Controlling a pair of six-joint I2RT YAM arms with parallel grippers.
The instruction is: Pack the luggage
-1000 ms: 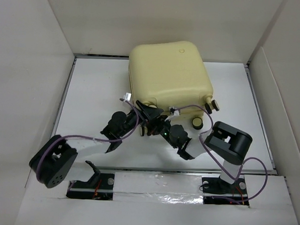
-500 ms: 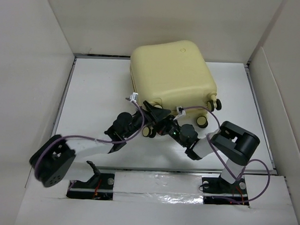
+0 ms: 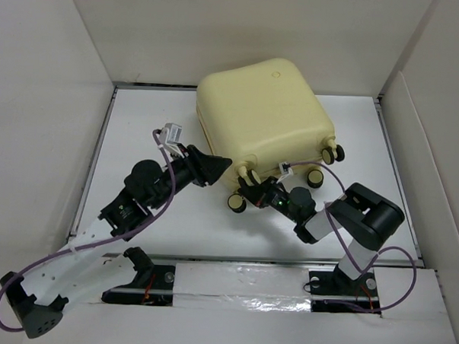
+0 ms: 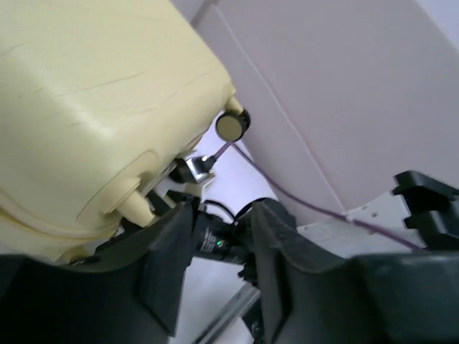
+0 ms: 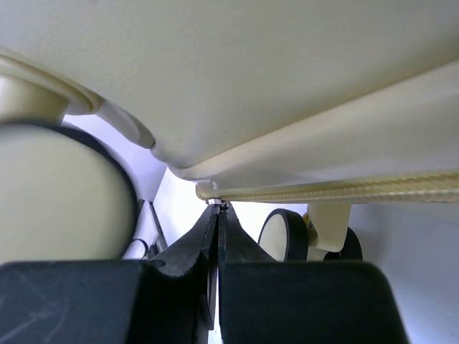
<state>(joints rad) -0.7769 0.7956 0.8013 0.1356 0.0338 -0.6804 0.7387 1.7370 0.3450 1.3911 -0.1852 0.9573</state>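
The luggage [image 3: 262,112], a pale yellow hard-shell suitcase, lies closed at the middle back of the table, its wheels [image 3: 314,177] toward the arms. My right gripper [image 3: 251,190] reaches under its front edge. In the right wrist view the right gripper [image 5: 219,209] is shut on the small metal zipper pull [image 5: 220,205] at the end of the zipper track [image 5: 344,190], under the luggage [image 5: 251,72]. My left gripper [image 3: 218,165] points at the suitcase's left front corner. In the left wrist view the left gripper [image 4: 226,215] is open and holds nothing, beside the luggage [image 4: 93,93].
White walls [image 3: 50,95] close in the table [image 3: 147,130] on the left, back and right. A raised white board [image 3: 240,283] with the arm bases runs along the near edge. Purple cables [image 3: 66,252] trail from both arms. A suitcase wheel [image 5: 64,193] fills the left of the right wrist view.
The left arm has swung out to the left, off the front edge; its gripper now points at the left front corner. The suitcase's wheel end has shifted right with the right gripper.
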